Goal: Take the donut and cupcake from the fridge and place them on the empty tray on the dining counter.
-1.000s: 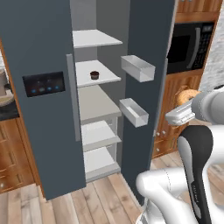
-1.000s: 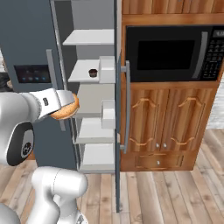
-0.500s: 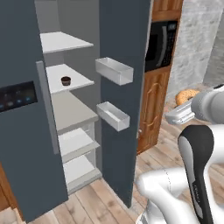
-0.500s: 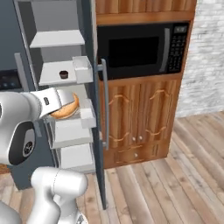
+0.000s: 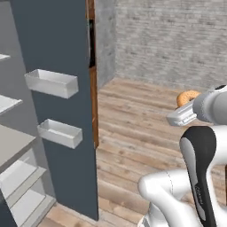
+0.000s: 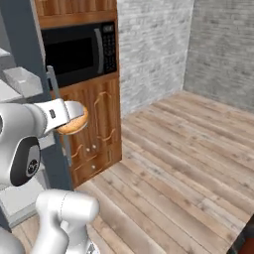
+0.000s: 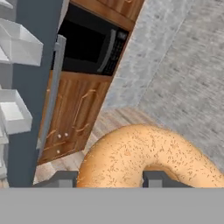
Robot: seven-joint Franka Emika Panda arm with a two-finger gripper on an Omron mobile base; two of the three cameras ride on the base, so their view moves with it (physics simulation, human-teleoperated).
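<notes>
— While the arm is raised at chest height, what is the claw (image 7: 109,180) doing?

— It is clenched on the donut (image 7: 148,159), a golden-brown speckled ring. In the hand view one dark fingertip sits at the ring's outer edge and the other pokes up inside the hole, so the jaws pinch one side of the ring.

— Where does the donut sit in the base views?

— In the left base view the donut (image 5: 188,97) peeks out just behind the white wrist at the right edge, over bare wooden floor (image 5: 133,128). In the right base view the donut (image 6: 73,122) is at the end of the white forearm, in front of the wooden cabinet (image 6: 94,129).

— And the fridge?

— The fridge (image 5: 62,88) is at the left of the left base view, its dark slate door open and showing its broad side, with two white door bins (image 5: 53,83) mounted on the inner face, one above the other. White shelves (image 5: 13,155) show at the far left. In the hand view the same door (image 7: 37,105) runs down the left side with a long grey handle (image 7: 51,92).

— Anything else near it?

— A black microwave (image 6: 79,49) is built into the wooden cabinet, just beside the fridge door. Grey brick walls (image 6: 154,44) close off the room behind — they meet in a corner.
</notes>
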